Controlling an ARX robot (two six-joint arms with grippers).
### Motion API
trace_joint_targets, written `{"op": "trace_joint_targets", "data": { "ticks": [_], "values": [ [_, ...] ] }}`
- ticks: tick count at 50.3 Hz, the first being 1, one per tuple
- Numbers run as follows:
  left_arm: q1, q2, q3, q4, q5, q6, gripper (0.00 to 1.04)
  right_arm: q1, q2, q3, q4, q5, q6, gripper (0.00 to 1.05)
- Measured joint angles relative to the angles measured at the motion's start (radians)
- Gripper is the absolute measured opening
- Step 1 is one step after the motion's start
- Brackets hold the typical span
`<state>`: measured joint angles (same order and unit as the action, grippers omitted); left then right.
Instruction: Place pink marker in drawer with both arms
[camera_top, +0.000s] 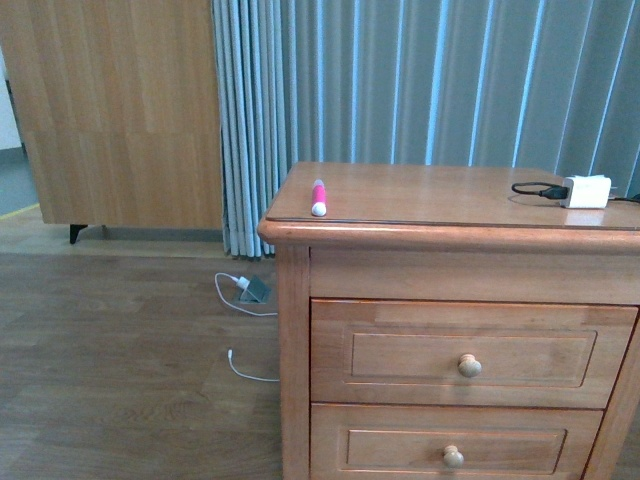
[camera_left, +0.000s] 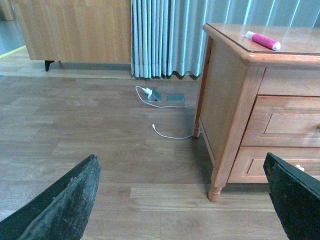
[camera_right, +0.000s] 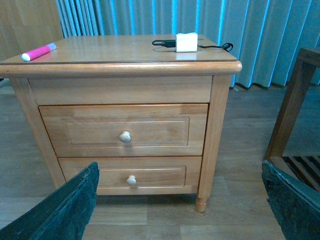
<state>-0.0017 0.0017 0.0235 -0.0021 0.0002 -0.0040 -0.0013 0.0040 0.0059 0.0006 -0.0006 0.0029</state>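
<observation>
The glossy honey-brown wooden surface lies bare between the short pink marker with a white end, near its left front corner, and the white charger block with black cable toward the right (the two well apart). The upper wooden drawer and its round wooden knob face open floor. Grey-blue pleated curtains hang close behind; a brown wooden frame stands off to the right.
</observation>
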Motion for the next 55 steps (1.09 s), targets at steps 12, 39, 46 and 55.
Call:
{"op": "trace_joint_targets", "data": {
  "ticks": [12, 39, 46, 55],
  "values": [
    [0.000, 0.000, 0.000, 0.000, 0.000, 0.000, 0.99, 0.000, 0.000, 0.000, 0.000, 0.000, 0.000, 0.96],
    [0.000, 0.000, 0.000, 0.000, 0.000, 0.000, 0.99, 0.000, 0.000, 0.000, 0.000, 0.000, 0.000, 0.96],
    [0.000, 0.000, 0.000, 0.000, 0.000, 0.000, 0.99, 0.000, 0.000, 0.000, 0.000, 0.000, 0.000, 0.96],
    [0.000, 0.000, 0.000, 0.000, 0.000, 0.000, 0.99, 0.000, 0.000, 0.000, 0.000, 0.000, 0.000, 0.96]
  ]
}}
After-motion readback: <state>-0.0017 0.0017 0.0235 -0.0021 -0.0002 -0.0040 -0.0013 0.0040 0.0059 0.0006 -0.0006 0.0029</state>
